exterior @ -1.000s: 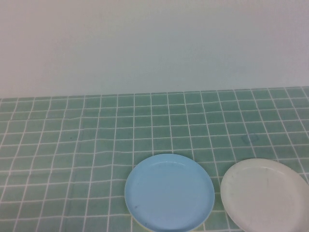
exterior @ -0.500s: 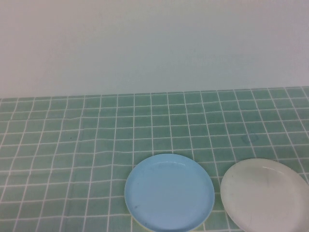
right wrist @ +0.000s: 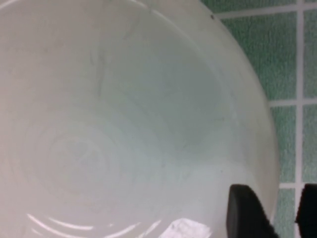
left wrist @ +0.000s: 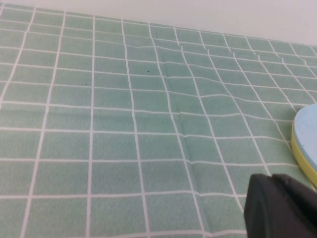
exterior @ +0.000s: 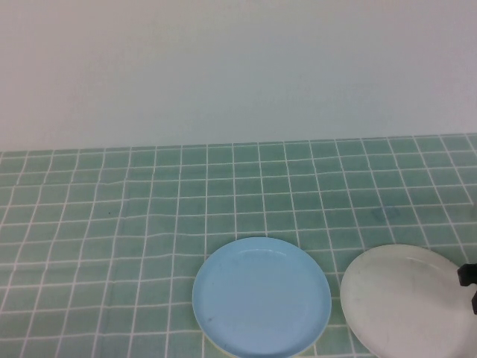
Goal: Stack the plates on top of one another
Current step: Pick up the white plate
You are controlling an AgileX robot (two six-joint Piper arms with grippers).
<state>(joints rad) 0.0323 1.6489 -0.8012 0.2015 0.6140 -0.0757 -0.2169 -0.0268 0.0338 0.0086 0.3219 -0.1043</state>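
The light blue plate lies on the yellow plate, of which only a thin rim shows under it. The white plate sits alone on the cloth to its right and fills the right wrist view. My right gripper is at the white plate's right rim. It is open, with one finger over the plate's inside and the other outside the rim. My left gripper is shut and empty, well above the cloth to the left of the blue plate.
A green cloth with a white grid covers the table up to a plain white wall at the back. The cloth has faint creases left of the plates.
My right gripper has come into the high view at the right edge, beside the white plate. The plates have not moved.
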